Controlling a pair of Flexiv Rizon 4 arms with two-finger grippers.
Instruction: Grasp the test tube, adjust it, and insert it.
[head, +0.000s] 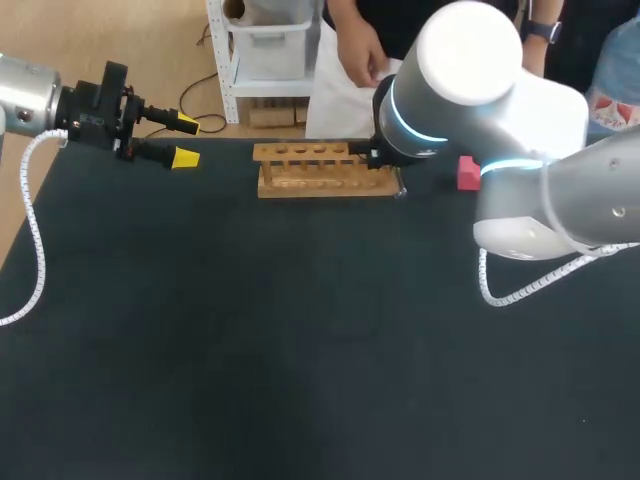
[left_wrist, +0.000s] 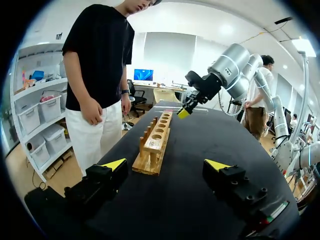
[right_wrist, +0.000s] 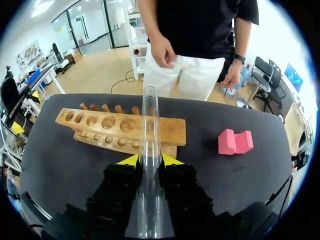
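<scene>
1. Head view: the left jaws stand wide, yellow tips (head: 185, 157) well apart, holding nothing, off the far-left end of the wooden rack (head: 320, 170). The right arm (head: 470, 70) hides its own jaws (they sit somewhere at the rack's other end), so their state and the tube cannot be read here. A pink block (head: 468, 172) lies on the counter (head: 300, 350) near that end.
2. Left wrist view: the rack (left_wrist: 155, 142) runs straight ahead between the open left jaws. At its far end the right jaws hover, showing one yellow tip. The tube is too faint to make out.
3. Right wrist view: only this view settles it. The right jaws are narrow, clamped on the test tube (right_wrist: 149, 150), which runs out ahead of them with its open mouth over the rack (right_wrist: 120, 127).
4. Judgement: the grasp is done and the adjusting is in hand. The tube looks to lie along the fingers, so next it wants tilting upright (rounded end down) over a hole before lowering.
</scene>
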